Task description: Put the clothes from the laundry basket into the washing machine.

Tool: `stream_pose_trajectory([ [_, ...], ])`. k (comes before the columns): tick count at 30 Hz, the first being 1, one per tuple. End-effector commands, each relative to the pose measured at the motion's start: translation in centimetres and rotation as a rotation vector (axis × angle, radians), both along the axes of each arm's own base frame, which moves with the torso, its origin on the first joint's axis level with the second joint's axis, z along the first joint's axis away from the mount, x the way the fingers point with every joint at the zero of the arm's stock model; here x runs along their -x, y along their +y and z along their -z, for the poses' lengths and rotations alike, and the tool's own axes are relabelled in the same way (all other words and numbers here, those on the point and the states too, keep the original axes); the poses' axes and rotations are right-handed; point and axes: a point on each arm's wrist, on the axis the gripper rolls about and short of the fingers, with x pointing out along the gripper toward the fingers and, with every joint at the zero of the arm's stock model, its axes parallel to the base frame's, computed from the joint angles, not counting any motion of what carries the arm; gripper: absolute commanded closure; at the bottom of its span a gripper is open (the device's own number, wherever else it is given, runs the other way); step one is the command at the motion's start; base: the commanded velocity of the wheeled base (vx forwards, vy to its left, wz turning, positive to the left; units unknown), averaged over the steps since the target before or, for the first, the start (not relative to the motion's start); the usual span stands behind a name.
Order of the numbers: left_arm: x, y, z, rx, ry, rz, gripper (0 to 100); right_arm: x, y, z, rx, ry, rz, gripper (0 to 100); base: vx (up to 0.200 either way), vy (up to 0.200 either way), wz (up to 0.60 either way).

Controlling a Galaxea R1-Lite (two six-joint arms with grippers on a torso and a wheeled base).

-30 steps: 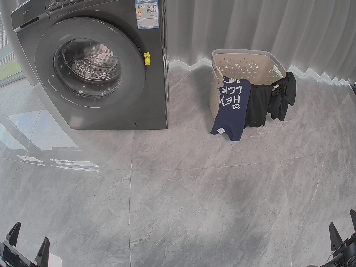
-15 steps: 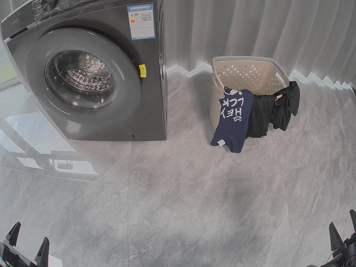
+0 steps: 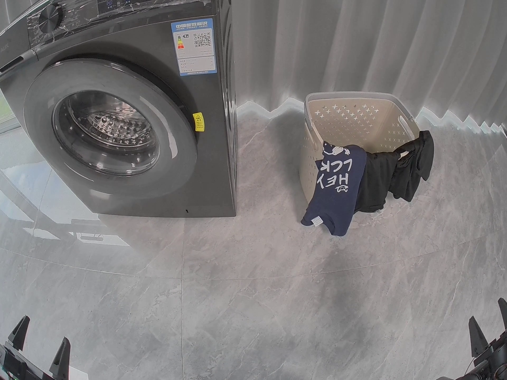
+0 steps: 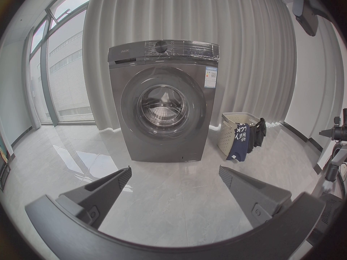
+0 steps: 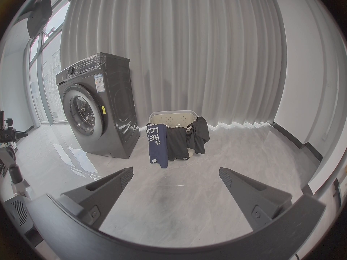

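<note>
A dark grey front-loading washing machine (image 3: pixel 132 106) stands at the left with its round door shut; it also appears as the washing machine (image 4: pixel 162 102) and the washing machine (image 5: pixel 95 105). To its right sits a beige laundry basket (image 3: pixel 354 109). A navy T-shirt (image 3: pixel 335 188) with white letters and black clothes (image 3: pixel 396 172) hang over its front rim. My left gripper (image 3: pixel 39 341) is open at the lower left edge, far from both. My right gripper (image 3: pixel 488 323) is open at the lower right edge. Both hold nothing, as the left gripper (image 4: pixel 175 172) and right gripper (image 5: pixel 175 172) show.
Grey tiled floor (image 3: pixel 264 291) stretches between me and the machine and basket. A white pleated curtain (image 3: pixel 369 38) runs along the wall behind them. Tall windows (image 4: pixel 61 65) lie to the machine's left.
The whole head view has shifted: the machine and basket sit lower and larger, so the camera has come closer. Both grippers keep their place at the bottom edge, still open.
</note>
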Motion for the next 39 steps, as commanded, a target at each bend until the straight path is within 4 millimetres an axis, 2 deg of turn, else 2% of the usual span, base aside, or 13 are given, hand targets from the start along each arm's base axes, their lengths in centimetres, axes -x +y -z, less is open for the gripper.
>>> stream_pose_trajectory([
  [1, 0.01, 0.00, 0.53, 0.000, 0.000, 0.000, 0, -0.01, 0.00, 0.53, 0.000, 0.001, 0.000, 0, 0.000, -0.200, 0.00],
  [12, 0.01, 0.00, 0.53, 0.000, 0.000, 0.000, 0, -0.01, 0.00, 0.53, 0.000, 0.001, -0.001, 0, 0.000, -0.200, -0.05],
  [18, 0.01, 0.00, 0.53, 0.000, 0.000, 0.000, 0, -0.01, 0.00, 0.53, 0.000, 0.001, 0.000, 0, 0.000, 0.000, -0.50],
  [36, 0.01, 0.00, 0.53, 0.003, 0.000, 0.000, 0, -0.01, 0.00, 0.53, 0.000, 0.001, 0.000, 0, 0.200, 0.000, 0.00],
  [39, 0.01, 0.00, 0.53, 0.002, 0.000, 0.000, 0, -0.01, 0.00, 0.53, 0.002, 0.001, 0.000, 0, 0.000, 0.000, 0.00],
])
